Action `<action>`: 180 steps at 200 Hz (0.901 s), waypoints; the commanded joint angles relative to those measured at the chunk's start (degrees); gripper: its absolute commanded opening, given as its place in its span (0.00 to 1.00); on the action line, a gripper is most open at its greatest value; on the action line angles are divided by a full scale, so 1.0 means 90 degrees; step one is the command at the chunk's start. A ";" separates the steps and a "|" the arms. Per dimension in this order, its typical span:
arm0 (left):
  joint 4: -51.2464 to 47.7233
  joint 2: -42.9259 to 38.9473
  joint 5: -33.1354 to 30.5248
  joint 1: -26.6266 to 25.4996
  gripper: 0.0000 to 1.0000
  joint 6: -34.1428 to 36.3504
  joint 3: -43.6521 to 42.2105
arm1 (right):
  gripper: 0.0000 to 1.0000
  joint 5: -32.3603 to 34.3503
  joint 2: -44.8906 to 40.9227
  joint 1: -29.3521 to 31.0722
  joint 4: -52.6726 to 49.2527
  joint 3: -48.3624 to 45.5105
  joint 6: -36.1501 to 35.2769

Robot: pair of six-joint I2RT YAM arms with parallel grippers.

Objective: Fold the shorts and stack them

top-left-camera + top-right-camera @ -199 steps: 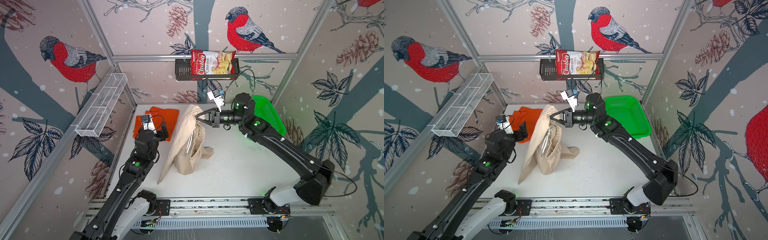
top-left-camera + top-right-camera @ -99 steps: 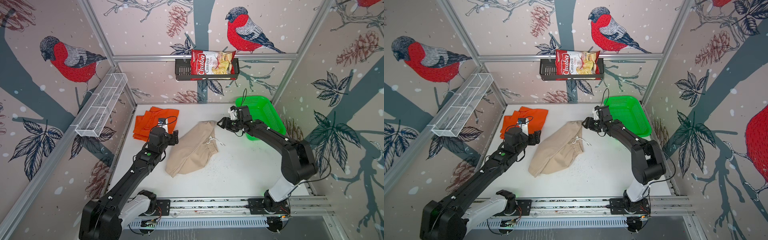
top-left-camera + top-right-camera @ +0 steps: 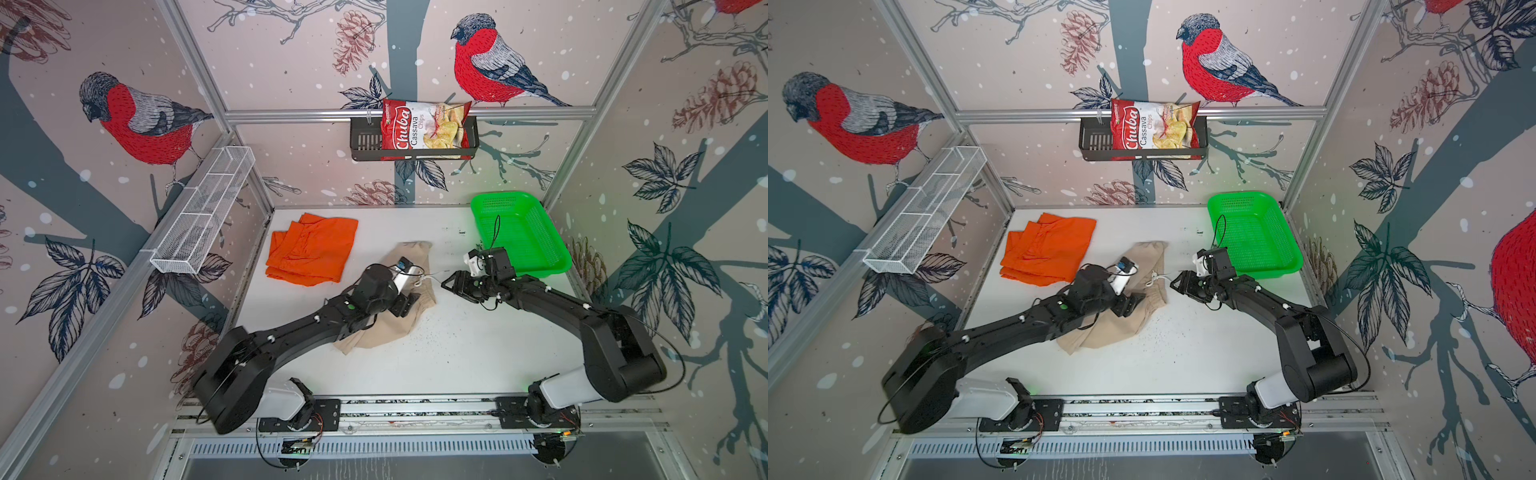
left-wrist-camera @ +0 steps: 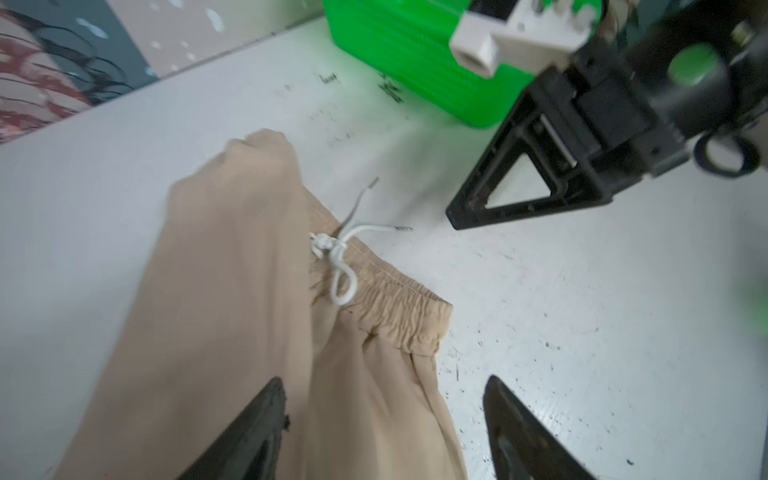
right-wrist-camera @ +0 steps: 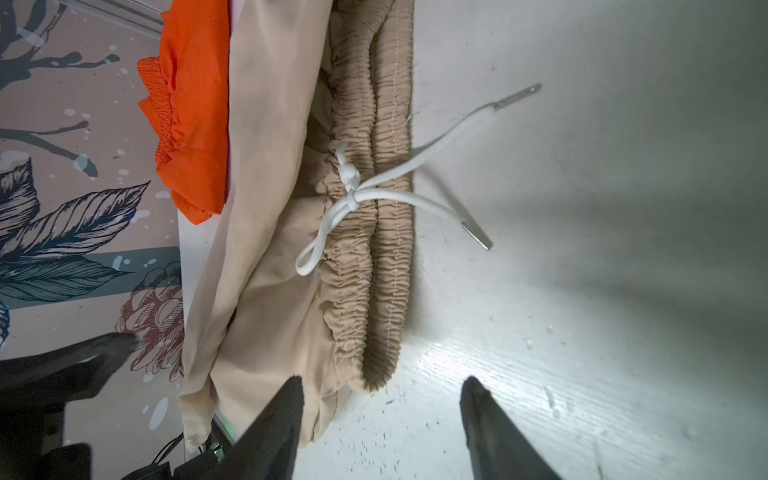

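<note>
Currently, the task is judged roughly half complete. The orange shorts [image 3: 309,249] lie folded flat on the worktop [image 3: 457,357], well apart from both end effectors, beyond the left one. The beige shorts [image 3: 390,328] lie doubled lengthwise directly beneath the left end effector [image 3: 407,305]. Their waistband [image 5: 386,270] layers are stacked edge on edge, and the white drawstring [image 5: 374,195] trails toward the right end effector [image 3: 451,284].

Left end effector: jaws spread over the cloth near the waistband, gripping nothing. Contact with the fabric cannot be confirmed.

Right end effector: jaws spread and empty, just beside the waistband edge and clear of it.

Outstanding, by assessment: at least one further crosswise fold of the beige pair, then one pair set on top of the other. No stack exists yet.
</note>
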 commanded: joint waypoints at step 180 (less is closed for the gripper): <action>0.0617 0.1403 0.0016 -0.0565 0.01 0.0225 0.0214 | 0.69 -0.1524 0.0578 0.0244 0.3126 -0.0871 0.2867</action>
